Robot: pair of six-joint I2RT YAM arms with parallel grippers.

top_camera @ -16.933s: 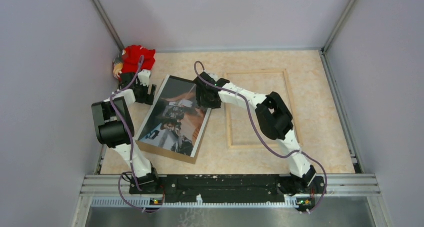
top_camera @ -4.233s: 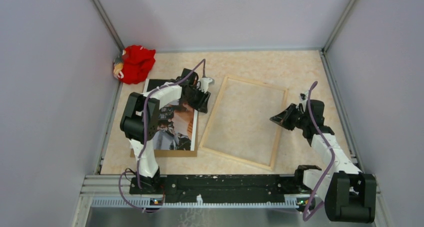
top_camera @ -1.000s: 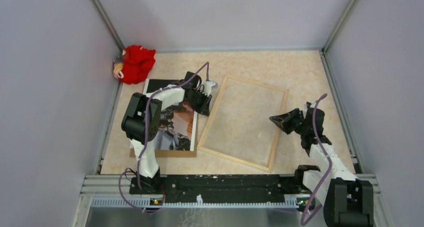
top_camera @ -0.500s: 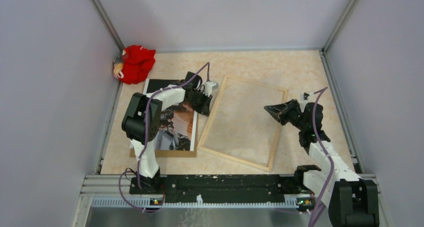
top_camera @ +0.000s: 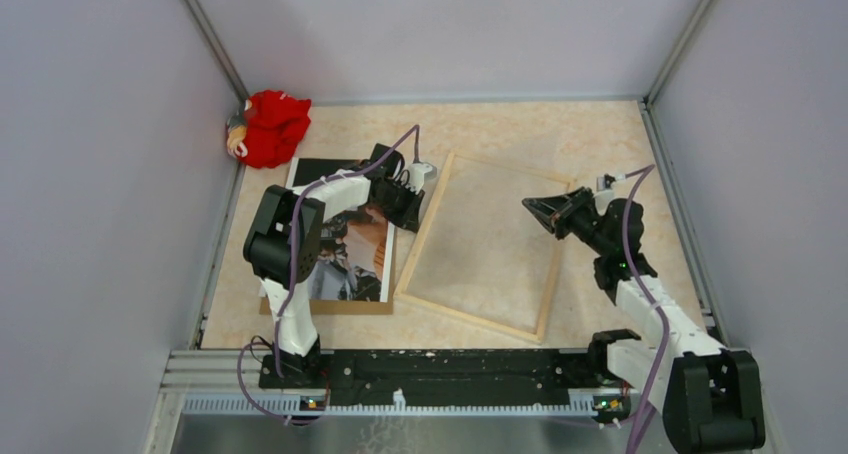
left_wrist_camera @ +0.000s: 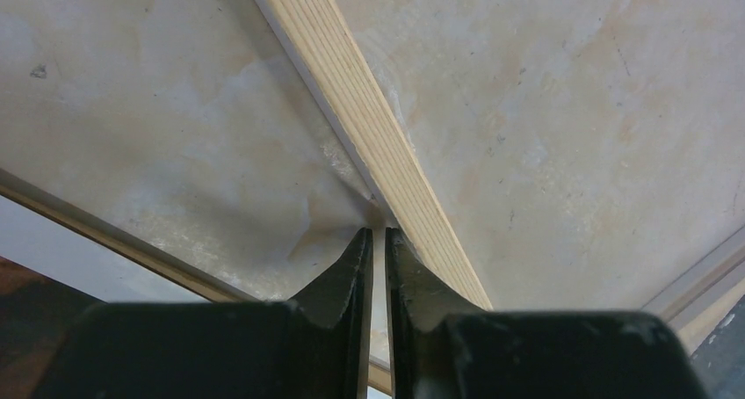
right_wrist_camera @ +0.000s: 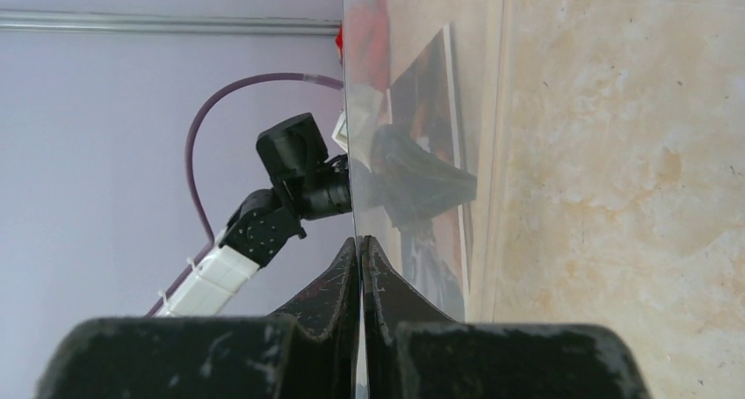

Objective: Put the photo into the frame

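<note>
The frame [top_camera: 471, 317] lies pale-wood back up mid-table, turned slightly. The photo [top_camera: 350, 246] rests face up to its left on a brown backing board [top_camera: 330, 307]. My left gripper [top_camera: 414, 190] sits at the frame's left rail about midway along it. In the left wrist view its tips [left_wrist_camera: 379, 233] are almost together, at the outer edge of the wooden rail [left_wrist_camera: 351, 91]. My right gripper [top_camera: 528, 207] hovers over the frame's right side. It is shut on the edge of a clear pane [right_wrist_camera: 413, 109], held edge-on between the jaws [right_wrist_camera: 360, 239].
A red cloth doll [top_camera: 270, 126] lies in the far left corner. Grey walls close in the table on three sides. The arm bases' black rail [top_camera: 440, 366] runs along the near edge.
My right gripper has lifted and swung up and to the left with the clear pane. The left jaws have narrowed a little at the rail. The frame and photo have not moved.
</note>
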